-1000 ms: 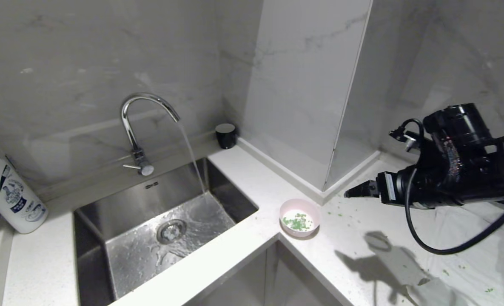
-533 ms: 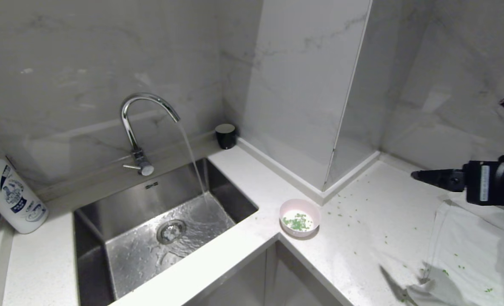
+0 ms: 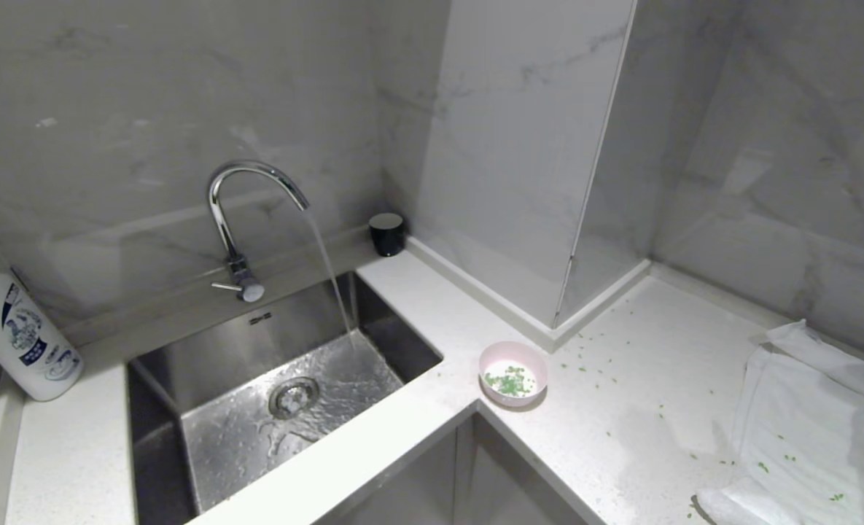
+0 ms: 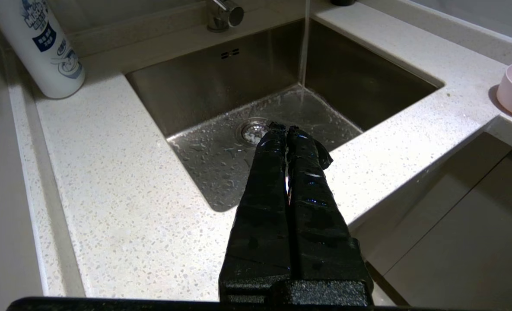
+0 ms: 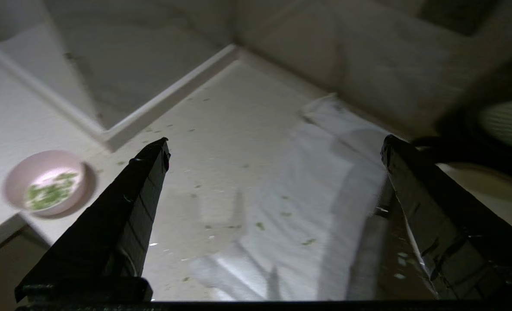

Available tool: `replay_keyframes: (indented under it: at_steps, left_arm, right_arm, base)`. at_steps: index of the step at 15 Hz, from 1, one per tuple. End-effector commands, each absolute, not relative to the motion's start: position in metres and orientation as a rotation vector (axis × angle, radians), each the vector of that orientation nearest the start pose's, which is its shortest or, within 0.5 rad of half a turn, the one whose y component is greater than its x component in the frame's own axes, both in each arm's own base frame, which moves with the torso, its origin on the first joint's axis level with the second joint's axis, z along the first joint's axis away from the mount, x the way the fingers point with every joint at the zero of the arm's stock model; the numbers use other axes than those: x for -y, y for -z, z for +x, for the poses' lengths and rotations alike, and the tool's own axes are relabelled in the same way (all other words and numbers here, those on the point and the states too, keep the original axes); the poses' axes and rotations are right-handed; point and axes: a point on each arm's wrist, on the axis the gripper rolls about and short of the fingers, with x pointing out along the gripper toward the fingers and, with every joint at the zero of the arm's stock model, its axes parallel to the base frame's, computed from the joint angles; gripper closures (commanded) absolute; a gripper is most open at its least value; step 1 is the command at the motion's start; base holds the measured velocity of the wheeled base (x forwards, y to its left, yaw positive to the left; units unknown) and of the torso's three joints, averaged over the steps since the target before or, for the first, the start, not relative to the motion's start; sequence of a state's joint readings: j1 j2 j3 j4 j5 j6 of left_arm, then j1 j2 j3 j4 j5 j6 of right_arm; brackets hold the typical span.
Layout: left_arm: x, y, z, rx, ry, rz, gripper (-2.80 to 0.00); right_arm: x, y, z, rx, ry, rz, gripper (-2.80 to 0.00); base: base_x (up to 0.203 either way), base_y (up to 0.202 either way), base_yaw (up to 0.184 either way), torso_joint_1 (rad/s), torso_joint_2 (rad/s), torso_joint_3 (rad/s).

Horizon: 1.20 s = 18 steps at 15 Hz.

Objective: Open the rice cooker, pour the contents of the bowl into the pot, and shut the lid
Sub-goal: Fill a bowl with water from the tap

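Bowl [image 3: 513, 373] sits on countertop [image 3: 417, 313] at the near inner corner, right of sink [image 3: 278, 379], green bits [image 3: 510, 382] inside. Right gripper [image 5: 273, 147] hangs above white cloth [image 3: 803, 430], fingers spread wide, empty. Left gripper [image 4: 285, 128] over the sink, fingers pressed together, empty. Tap [image 3: 246, 211] running

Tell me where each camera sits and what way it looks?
Head view: up high, looking down at the sink, running tap and pink bowl; no arm shows.
Left wrist view: behind the shut left gripper, facing the sink and bottle.
Right wrist view: behind the open right gripper, facing the counter, white cloth and bowl.
All three share the bowl.
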<state>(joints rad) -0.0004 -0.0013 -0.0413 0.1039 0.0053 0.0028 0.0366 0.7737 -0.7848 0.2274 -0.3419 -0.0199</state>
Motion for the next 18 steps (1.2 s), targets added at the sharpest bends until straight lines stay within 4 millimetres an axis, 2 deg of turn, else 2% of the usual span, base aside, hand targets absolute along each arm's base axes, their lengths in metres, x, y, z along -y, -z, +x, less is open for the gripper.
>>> replay_keyframes:
  at_steps: [1, 4, 6, 7, 10, 12, 13, 14, 15, 17, 18]
  left_arm:
    - [0.000, -0.076, -0.026, -0.061, -0.007, 0.003, 0.00]
    - [0.000, -0.076, -0.026, -0.061, -0.006, 0.003, 0.00]
    - [0.000, -0.076, -0.026, -0.061, -0.006, 0.003, 0.00]
    - [0.000, -0.076, -0.026, -0.061, -0.007, 0.003, 0.00]
    - [0.000, -0.076, -0.026, -0.061, -0.004, 0.008, 0.00]
    - [0.000, -0.076, -0.027, -0.061, -0.004, 0.011, 0.00]
    - [0.000, -0.077, -0.027, -0.058, -0.003, 0.023, 0.00]
    - [0.000, -0.078, -0.027, -0.056, 0.001, 0.046, 0.00]
    - [0.000, -0.078, -0.027, -0.056, 0.010, 0.077, 0.00]
    - [0.000, -0.078, -0.027, -0.054, 0.013, 0.093, 0.00]
    - [0.000, -0.076, -0.026, -0.062, 0.011, 0.092, 0.00]
  right_arm:
    - [0.009, -0.261, 0.016, -0.101, 0.406, -0.081, -2.80]
    - [0.005, -0.252, -0.021, 0.025, 0.339, -0.091, -2.80]
    - [0.002, -0.237, -0.043, 0.097, 0.290, -0.096, -2.80]
    - [0.002, -0.224, -0.046, 0.096, 0.283, -0.104, -2.80]
    - [0.003, -0.194, -0.028, 0.073, 0.283, -0.022, -2.80]
    - [0.004, -0.199, -0.033, 0.159, 0.155, -0.010, -2.80]
    - [0.005, -0.207, -0.039, 0.191, 0.115, -0.025, -2.80]
    - [0.005, -0.205, -0.043, 0.196, 0.108, -0.036, -2.80]
    - [0.004, -0.193, -0.046, 0.192, 0.098, -0.053, -2.80]
    - [0.003, -0.154, -0.054, 0.183, 0.068, -0.102, -2.80]
    - [0.002, -0.131, -0.048, 0.132, 0.067, -0.115, -2.80]
  base:
    - [0.000, 0.000, 0.000, 0.000, 0.00, 0.000]
    - [0.000, 0.000, 0.000, 0.000, 0.00, 0.000]
    - [0.000, 0.000, 0.000, 0.000, 0.00, 0.000]
    - [0.000, 0.000, 0.000, 0.000, 0.00, 0.000]
    - [0.000, 0.000, 0.000, 0.000, 0.00, 0.000]
    - [0.000, 0.000, 0.000, 0.000, 0.00, 0.000]
    - [0.000, 0.000, 0.000, 0.000, 0.00, 0.000]
    - [0.000, 0.000, 0.000, 0.000, 0.00, 0.000]
    - [0.000, 0.000, 0.000, 0.000, 0.00, 0.000]
    - [0.000, 0.000, 0.000, 0.000, 0.00, 0.000]
    - [0.000, 0.000, 0.000, 0.000, 0.00, 0.000]
